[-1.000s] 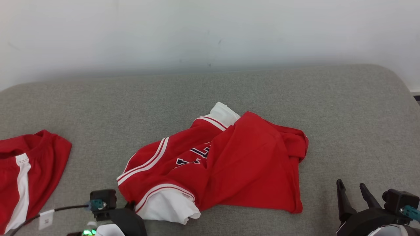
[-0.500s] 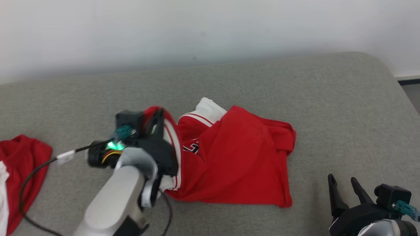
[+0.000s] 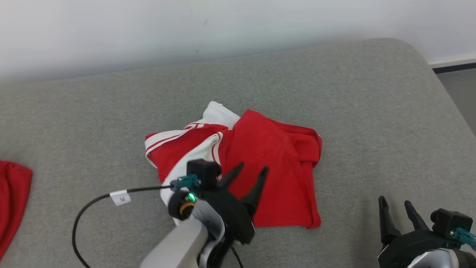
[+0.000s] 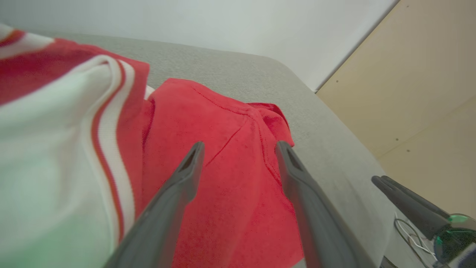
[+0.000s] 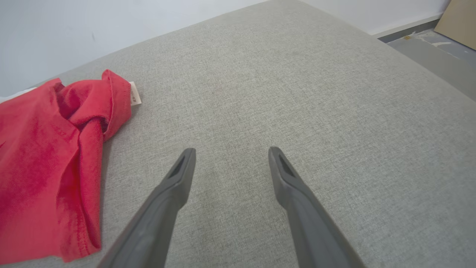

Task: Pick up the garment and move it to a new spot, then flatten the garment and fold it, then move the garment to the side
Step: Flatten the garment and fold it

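The garment (image 3: 275, 163) is a red jersey with white trim, lying in a loose folded heap in the middle of the grey padded surface (image 3: 372, 111). Its left part is turned over, white and striped side up. My left gripper (image 3: 253, 166) hovers over the garment's front middle, open, with nothing between its fingers. In the left wrist view that gripper (image 4: 240, 144) points across the red cloth (image 4: 223, 119). My right gripper (image 3: 394, 201) stands open at the lower right, off the garment. In its own view it (image 5: 231, 150) is over bare surface, with the garment (image 5: 37, 149) to its left.
A second red cloth (image 3: 13, 201) lies at the left edge. A black cable (image 3: 93, 203) trails from my left wrist. The surface rounds off at the right, with floor (image 3: 457, 93) beyond it. A pale wall (image 3: 223, 26) runs along the back.
My left gripper, shut on the garment's near-left edge, lifted it, carried it over to the right, then opened and let go. The head camera has shifted; the right gripper has stayed open.
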You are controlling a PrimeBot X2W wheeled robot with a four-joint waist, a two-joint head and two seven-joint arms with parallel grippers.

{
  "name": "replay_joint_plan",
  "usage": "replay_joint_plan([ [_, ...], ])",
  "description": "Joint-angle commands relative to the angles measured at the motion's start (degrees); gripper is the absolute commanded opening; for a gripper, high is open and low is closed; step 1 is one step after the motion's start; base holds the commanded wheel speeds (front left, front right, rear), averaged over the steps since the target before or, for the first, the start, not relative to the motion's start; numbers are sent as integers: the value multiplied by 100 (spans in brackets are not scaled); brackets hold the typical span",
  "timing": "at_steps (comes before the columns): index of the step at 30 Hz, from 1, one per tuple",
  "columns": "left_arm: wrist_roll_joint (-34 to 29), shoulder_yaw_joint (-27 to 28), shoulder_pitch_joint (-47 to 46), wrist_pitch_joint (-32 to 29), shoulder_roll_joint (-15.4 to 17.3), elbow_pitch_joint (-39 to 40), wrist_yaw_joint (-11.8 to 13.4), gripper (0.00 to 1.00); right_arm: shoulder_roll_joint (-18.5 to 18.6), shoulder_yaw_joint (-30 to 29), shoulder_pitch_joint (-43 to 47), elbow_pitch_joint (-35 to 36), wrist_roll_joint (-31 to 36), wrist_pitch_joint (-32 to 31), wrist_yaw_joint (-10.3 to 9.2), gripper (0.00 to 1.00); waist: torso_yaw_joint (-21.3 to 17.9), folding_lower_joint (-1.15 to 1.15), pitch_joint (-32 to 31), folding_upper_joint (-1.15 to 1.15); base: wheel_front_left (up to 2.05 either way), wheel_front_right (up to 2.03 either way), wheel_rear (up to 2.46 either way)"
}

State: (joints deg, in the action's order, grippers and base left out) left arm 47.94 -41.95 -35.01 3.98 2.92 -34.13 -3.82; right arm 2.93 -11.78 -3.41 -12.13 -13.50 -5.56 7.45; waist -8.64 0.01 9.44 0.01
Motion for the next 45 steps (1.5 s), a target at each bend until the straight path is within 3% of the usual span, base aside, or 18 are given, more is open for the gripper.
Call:
replay_joint_plan([
  [1,187,-111,133,0,3,78,-67,100,-8,-9,23,-13,37,11,9,100,241,-1,-109,-1,0,0,0],
  [7,62,-26,247,415,216,143,227,100,-6,64,78,-7,2,-21,9,100,536,-1,-280,-1,0,0,0],
  [14,-82,275,521,379,1004,334,974,100,-5,108,161,37,10,-81,9,100,630,-1,-421,-1,0,0,0],
  [18,100,273,617,-21,1150,341,929,100,-4,74,179,74,64,-126,9,100,579,-1,-421,-1,0,0,0],
  [22,314,213,689,-361,1066,341,808,100,-7,80,144,128,75,-152,9,100,487,-1,-397,-1,0,0,0],
  [25,352,182,699,-523,1081,283,861,100,-5,47,164,160,98,-171,9,100,446,-1,-389,-1,0,0,0],
  [26,340,178,679,-536,1080,270,890,80,-6,42,172,168,100,-179,9,100,436,-1,-386,-1,0,0,0],
  [27,331,189,658,-505,1074,261,918,26,-7,39,182,177,100,-171,9,100,430,-1,-384,-1,0,0,0],
  [28,306,186,636,-478,1075,264,917,0,-7,36,189,188,99,-175,9,100,428,-1,-384,-1,0,0,0],
  [31,157,195,546,-239,1120,326,998,0,-6,0,210,198,95,-183,9,100,447,-1,-398,-1,0,0,0],
  [35,-171,287,583,264,1267,527,1402,0,-7,2,238,184,64,-178,9,100,526,-1,-459,-1,0,0,0],
  [41,-697,483,1161,791,1865,1124,2463,0,-8,-62,298,154,56,-155,9,100,734,-1,-563,-1,0,0,0],
  [43,-845,414,1465,712,2027,1299,2809,0,-5,-94,338,168,52,-170,9,100,828,-1,-584,-1,0,0,0],
  [45,-779,347,1743,485,2079,1423,3000,0,-6,-91,344,161,43,-190,9,100,928,-1,-592,-1,0,0,0],
])
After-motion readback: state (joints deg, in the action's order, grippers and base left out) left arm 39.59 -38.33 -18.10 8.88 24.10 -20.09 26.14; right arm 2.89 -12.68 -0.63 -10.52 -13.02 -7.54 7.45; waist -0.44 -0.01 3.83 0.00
